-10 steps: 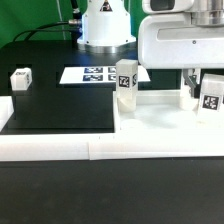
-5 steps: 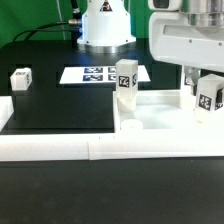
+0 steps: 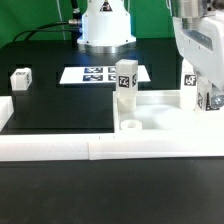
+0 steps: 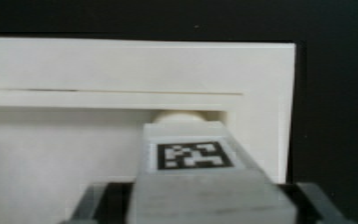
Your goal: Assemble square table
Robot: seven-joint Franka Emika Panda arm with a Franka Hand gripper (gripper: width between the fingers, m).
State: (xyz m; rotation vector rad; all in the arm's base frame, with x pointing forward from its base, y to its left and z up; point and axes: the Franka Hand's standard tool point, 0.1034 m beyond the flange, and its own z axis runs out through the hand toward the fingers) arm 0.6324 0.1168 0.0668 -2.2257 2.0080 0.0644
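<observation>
- Checking the exterior view first: the gripper (image 3: 200, 92) is low at that view's right, over the square table slab (image 3: 160, 112), with a tagged leg (image 3: 192, 86) upright beneath it.
- Only that view shows 3 more legs. The second leg (image 3: 125, 82) stands at the slab's far corner, and the third leg (image 3: 20, 78) sits well apart at the view's left on the black table (image 3: 60, 105), and the fourth leg stands just left of the gripper.
- The wrist view adds the close-up: the tagged leg sits right between the 2 fingers (image 4: 101, 205).
- They're pressing on it, not standing just off it.
</observation>
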